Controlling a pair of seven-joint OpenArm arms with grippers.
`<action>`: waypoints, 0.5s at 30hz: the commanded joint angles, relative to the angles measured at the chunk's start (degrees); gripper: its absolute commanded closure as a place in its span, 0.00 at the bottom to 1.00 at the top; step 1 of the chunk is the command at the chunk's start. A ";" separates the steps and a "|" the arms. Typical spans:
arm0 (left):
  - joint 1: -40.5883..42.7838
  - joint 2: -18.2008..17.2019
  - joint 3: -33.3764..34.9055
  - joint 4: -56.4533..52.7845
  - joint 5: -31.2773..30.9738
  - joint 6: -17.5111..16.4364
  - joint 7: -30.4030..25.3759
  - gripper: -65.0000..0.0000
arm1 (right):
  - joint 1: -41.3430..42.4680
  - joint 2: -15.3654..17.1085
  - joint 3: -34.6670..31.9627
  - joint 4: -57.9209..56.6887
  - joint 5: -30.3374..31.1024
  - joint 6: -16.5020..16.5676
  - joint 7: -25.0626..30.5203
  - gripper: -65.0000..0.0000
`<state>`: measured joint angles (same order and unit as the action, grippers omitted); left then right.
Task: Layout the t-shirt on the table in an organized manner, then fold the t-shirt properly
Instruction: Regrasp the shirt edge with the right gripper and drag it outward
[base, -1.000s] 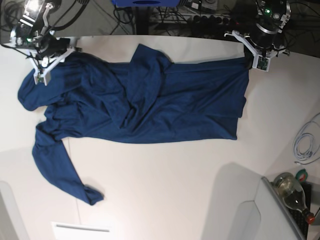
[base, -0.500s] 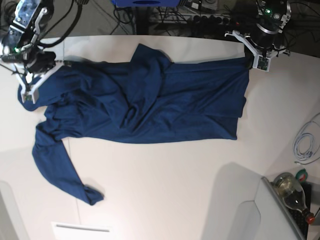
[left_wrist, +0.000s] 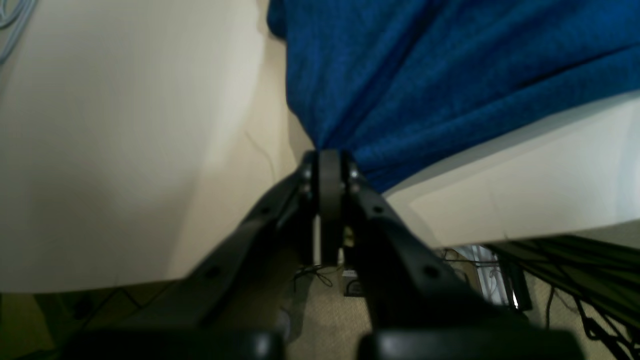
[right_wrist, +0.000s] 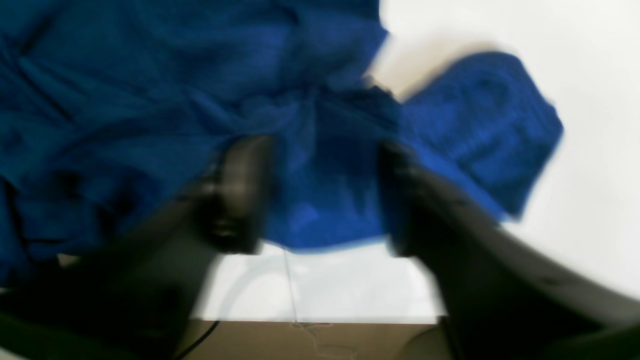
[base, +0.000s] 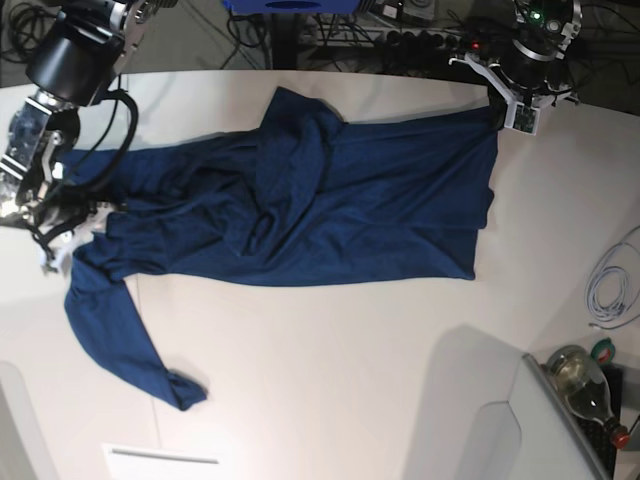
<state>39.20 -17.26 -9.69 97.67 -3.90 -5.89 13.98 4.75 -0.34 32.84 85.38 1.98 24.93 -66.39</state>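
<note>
Spreading a limp navy t-shirt (base: 300, 210) across the white table (base: 330, 370).
Soft, light and crease-prone, it looks best pinched at corners and hems; a sleeve trails toward 7 o'clock. Right gripper (right_wrist: 320, 195) stands spread over cloth at 9 o'clock, holding nothing; left gripper (left_wrist: 328, 165) clamps the corner at 1 o'clock. No containers in use.

White table (base: 330, 360), curved far edge. Lying directly on it: wrinkled navy t-shirt (base: 330, 205), spread lengthwise, one sleeve trailing toward the near left; a coiled pale cable (base: 612, 285) near the right edge.
</note>
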 joint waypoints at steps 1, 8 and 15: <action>0.40 -0.55 -0.37 1.19 0.08 0.57 -1.19 1.00 | -1.55 0.65 0.61 5.21 0.26 0.26 0.85 0.36; 1.28 -0.63 -0.37 1.01 0.08 0.57 -1.19 1.00 | -17.98 -5.51 4.57 22.18 0.44 2.72 10.52 0.29; 1.28 -0.63 -0.37 0.93 0.08 0.57 -1.19 1.00 | -13.24 -6.56 17.58 9.25 0.53 3.78 18.61 0.27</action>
<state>39.99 -17.41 -9.72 97.86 -3.84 -5.87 13.93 -8.49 -6.83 50.87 93.84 1.54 27.94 -47.88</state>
